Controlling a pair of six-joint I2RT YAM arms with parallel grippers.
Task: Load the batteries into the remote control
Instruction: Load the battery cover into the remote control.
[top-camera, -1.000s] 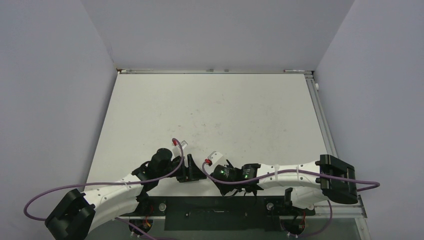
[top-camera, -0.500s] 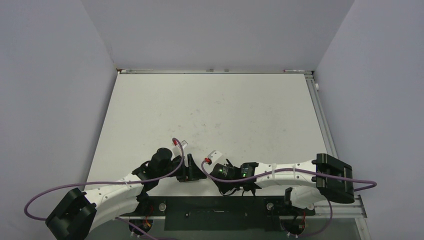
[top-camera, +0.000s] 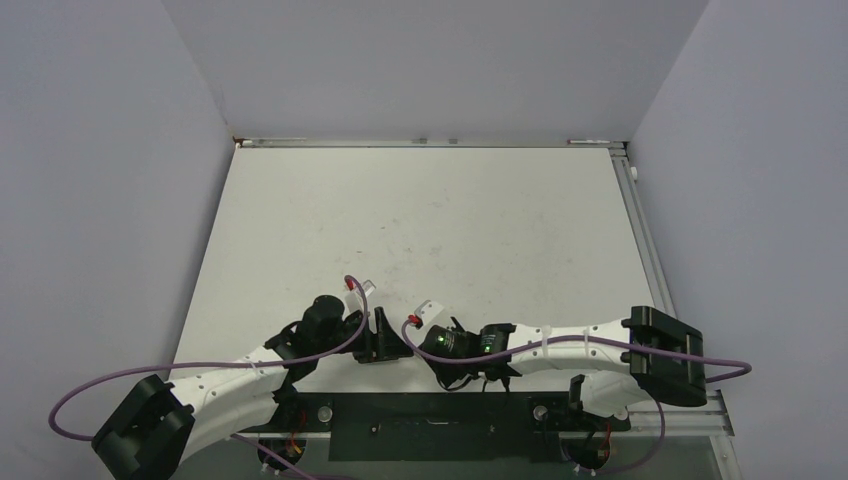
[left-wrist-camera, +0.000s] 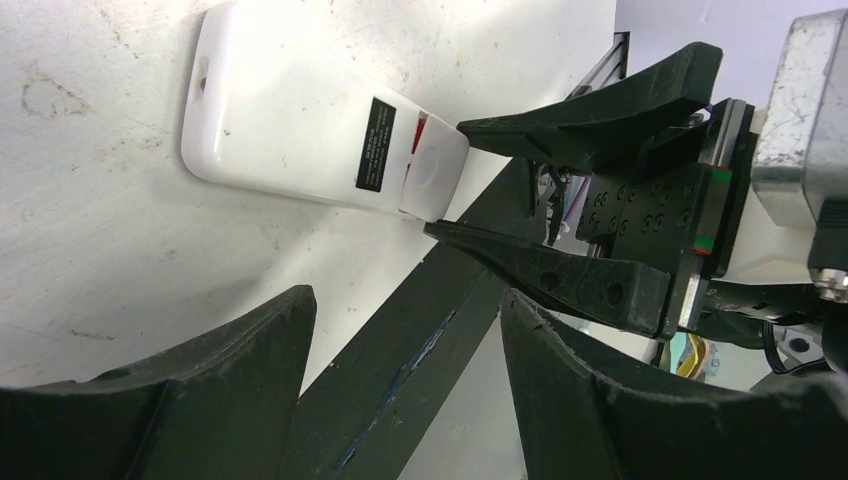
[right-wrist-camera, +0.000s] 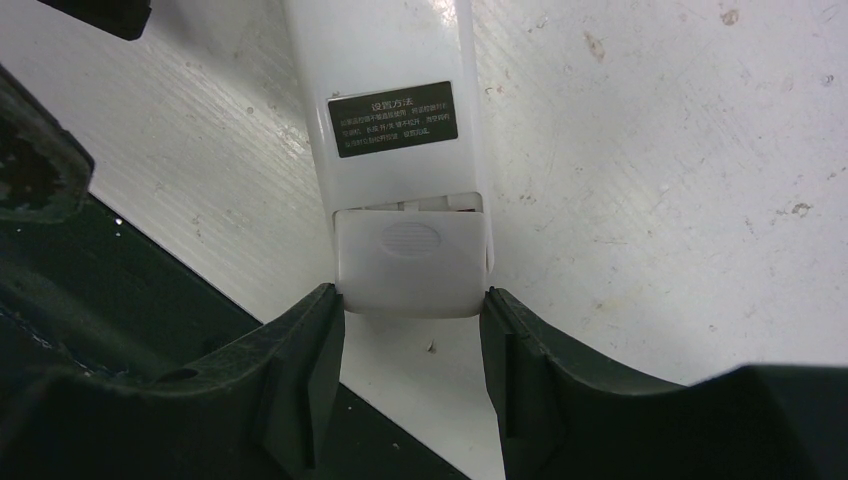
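White and lying back-up on the table (right-wrist-camera: 650, 150), the remote control (right-wrist-camera: 400, 60) has its battery-cover end pinched in the right gripper (right-wrist-camera: 412, 310), while the left gripper (left-wrist-camera: 405, 300) hangs nearby, jaws spread and empty.

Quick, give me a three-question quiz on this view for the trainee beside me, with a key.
1. True or false: the remote control lies button face up on the table.
2. The battery cover is: A) fully shut B) slid partway out C) lying off on the table.
3. Which hand's fingers bracket the cover's end?
Key: 1. False: its labelled back is up. 2. B. 3. The right hand; the left hand hangs open, off the remote.
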